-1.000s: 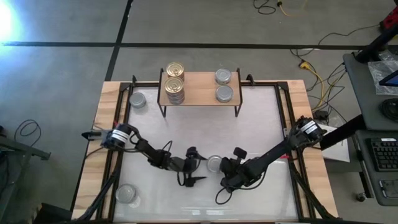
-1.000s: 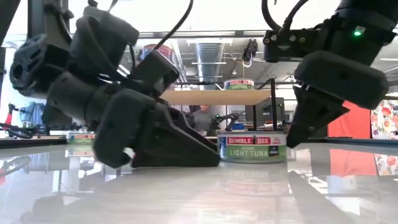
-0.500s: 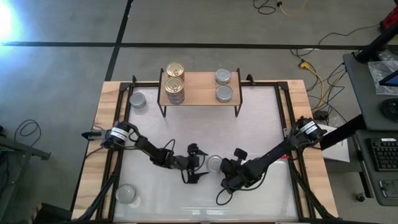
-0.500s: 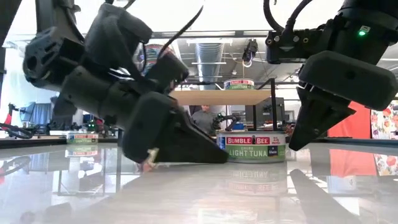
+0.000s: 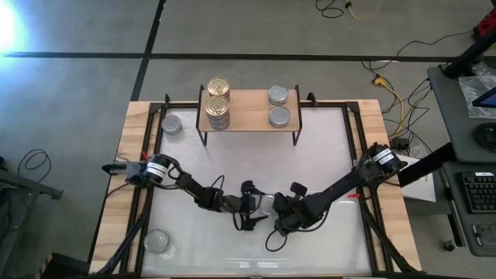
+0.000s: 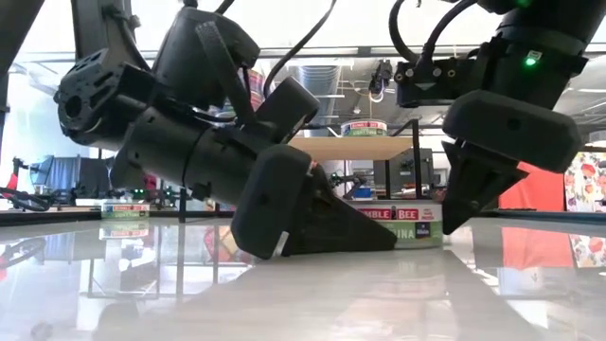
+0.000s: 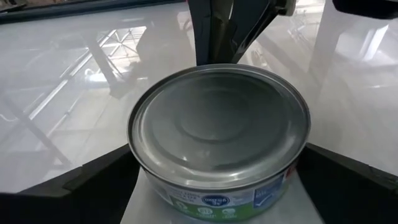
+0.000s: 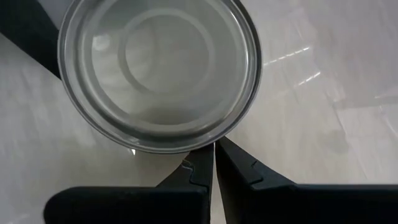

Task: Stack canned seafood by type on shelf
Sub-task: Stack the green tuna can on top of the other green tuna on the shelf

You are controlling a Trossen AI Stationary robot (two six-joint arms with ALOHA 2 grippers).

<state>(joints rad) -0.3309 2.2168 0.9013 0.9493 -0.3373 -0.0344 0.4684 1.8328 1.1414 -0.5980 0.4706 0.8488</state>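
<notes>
My left gripper (image 7: 214, 205) is spread wide around the silver tin (image 5: 267, 204) at mid-table — fingers flank it, seemingly not yet touching. My right gripper (image 8: 212, 165), pinched shut, braces the tin's far side; the shelf (image 5: 248, 111) lies well beyond.

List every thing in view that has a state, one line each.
Left gripper: open, fingers on either side of the tuna tin.
Right gripper: shut, tips against the tin's rim.
Tuna tin: upright on the table, not lifted.
Shelf: holds gold-lidded tins stacked, two silver tins unstacked.
</notes>
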